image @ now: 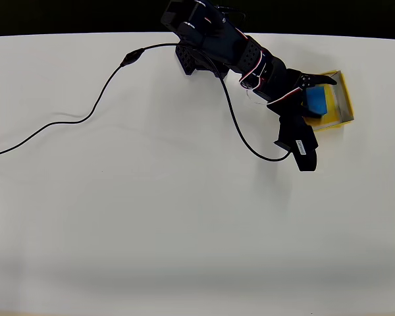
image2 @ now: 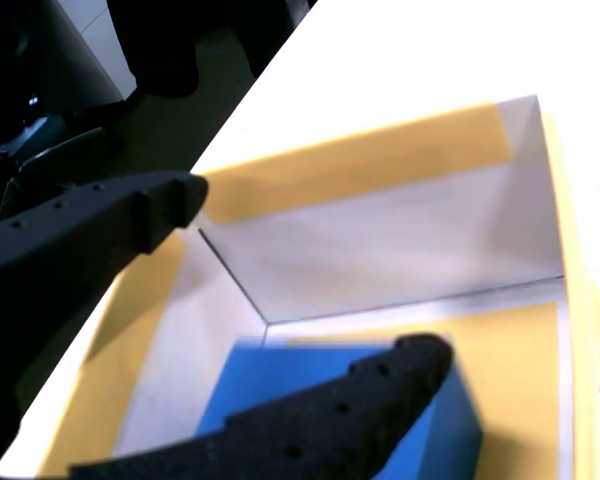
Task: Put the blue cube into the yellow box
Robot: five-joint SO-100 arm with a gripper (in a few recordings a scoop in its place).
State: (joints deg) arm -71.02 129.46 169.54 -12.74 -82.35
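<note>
Wrist view, blue cube [image2: 280, 375] under open pincer [image2: 310, 290]

**Black arm, white trim, trailing cable**

All black up top in the overhead view: chunky, blocky arm [image: 234, 52] segments with a glossy sheen. Thin white and reddish wires looped along the wrist section. Small white label on the dark housing near the end. Black cable [image: 85, 117] snaking away with an inline bulge. Closer, in the wrist view: matte black gripper [image2: 310, 290] fingers, grainy and curved, dotted with small round holes.
</note>
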